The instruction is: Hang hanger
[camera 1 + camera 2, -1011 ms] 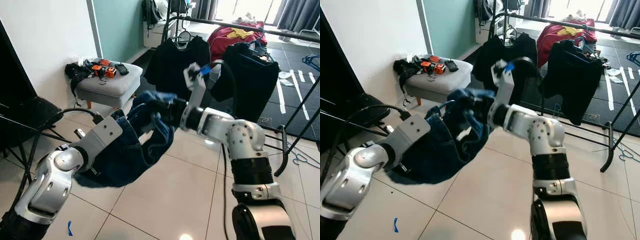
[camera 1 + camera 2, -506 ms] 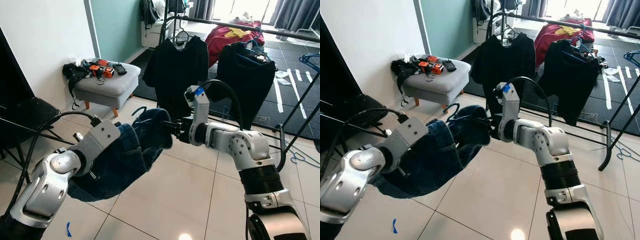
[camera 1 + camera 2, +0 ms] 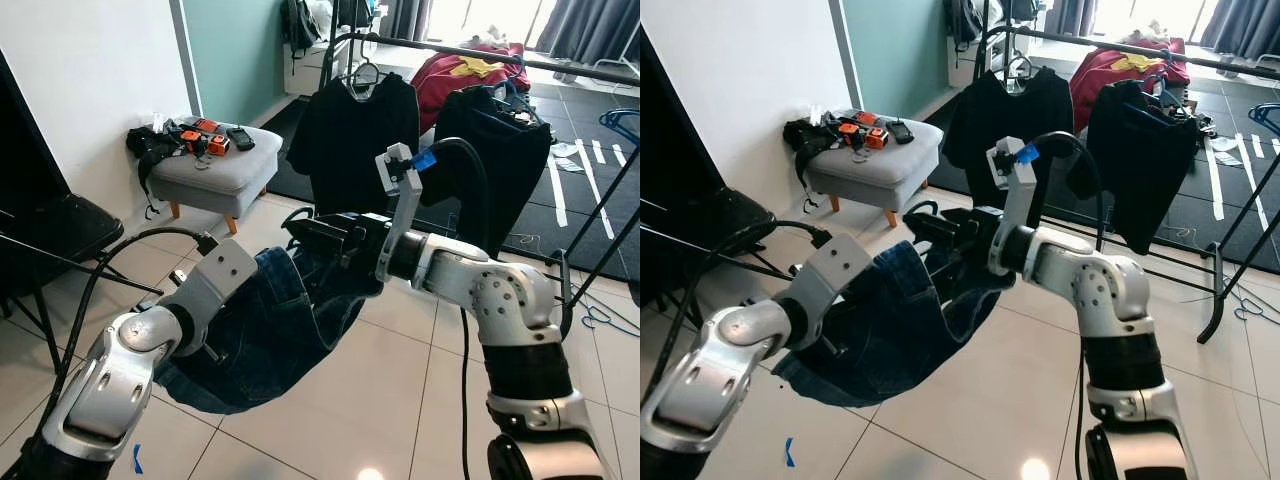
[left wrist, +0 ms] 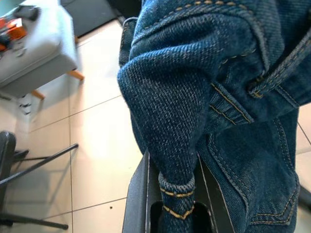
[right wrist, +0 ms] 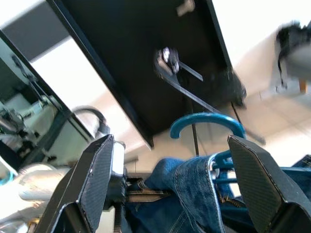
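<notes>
We see a white tile floor (image 3: 330, 400) with a black rack (image 3: 470, 48) at the back, and two black shirts (image 3: 352, 130) hang on the rack. A grey stool (image 3: 208, 170) stands by the wall on the left, with small orange and black things (image 3: 205, 137) on top of it. In front of us, blue jeans (image 3: 275, 340) hang in the air between our two arms, well above the floor. A blue hanger (image 5: 206, 121) is in the jeans, and its hook sticks up out of the denim. Our left gripper (image 4: 170, 213) is closed tight on a bunched fold of the jeans, and the cloth fills the gap between its fingers. Our right gripper (image 5: 175, 179) is wide open, with one black finger (image 5: 95, 184) on each side of the hanger and the top of the jeans. It is not pinching anything. In the head views it sits at the top edge of the jeans.
</notes>
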Robot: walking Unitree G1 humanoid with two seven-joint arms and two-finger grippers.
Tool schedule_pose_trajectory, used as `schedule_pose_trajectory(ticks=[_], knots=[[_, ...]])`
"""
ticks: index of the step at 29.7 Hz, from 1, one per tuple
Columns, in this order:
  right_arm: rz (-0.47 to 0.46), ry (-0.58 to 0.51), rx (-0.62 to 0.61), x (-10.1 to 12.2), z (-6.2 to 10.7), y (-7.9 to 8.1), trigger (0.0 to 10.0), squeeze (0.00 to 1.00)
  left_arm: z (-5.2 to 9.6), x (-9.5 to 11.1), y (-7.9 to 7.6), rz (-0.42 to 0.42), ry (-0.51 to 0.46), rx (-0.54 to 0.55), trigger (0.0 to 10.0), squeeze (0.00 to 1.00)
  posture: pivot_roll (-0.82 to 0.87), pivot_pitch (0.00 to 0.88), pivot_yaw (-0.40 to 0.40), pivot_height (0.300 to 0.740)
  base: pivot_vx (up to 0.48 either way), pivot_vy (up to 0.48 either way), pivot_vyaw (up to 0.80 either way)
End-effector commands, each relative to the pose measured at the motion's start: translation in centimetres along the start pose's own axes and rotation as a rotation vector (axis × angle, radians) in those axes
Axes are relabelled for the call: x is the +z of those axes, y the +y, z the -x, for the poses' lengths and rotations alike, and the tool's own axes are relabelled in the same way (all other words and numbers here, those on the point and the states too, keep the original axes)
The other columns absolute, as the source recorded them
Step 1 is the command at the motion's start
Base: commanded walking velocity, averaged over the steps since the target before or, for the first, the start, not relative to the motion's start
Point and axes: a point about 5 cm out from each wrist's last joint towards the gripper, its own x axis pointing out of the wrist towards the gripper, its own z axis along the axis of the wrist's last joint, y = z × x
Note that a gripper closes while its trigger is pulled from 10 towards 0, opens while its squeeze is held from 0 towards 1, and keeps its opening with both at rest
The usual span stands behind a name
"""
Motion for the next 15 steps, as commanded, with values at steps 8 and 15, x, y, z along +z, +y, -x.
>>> schedule_pose_trajectory(ticks=[8, 15], knots=[[0.223, -0.05, -0.449, 3.4, 5.5, -6.2, 10.0, 0.0, 0.9, 0.5, 3.6, 0.142, -0.084, 0.243, 10.0, 0.0, -0.07, 0.052, -0.035, 0.74, 0.0, 0.0, 0.0], [0.314, -0.048, -0.692, 4.0, 8.2, -8.8, 10.0, 0.0, 1.2, 1.6, 3.4, 0.215, -0.163, 0.238, 10.0, 0.0, -0.07, 0.053, -0.035, 0.74, 0.0, 0.0, 0.0]])
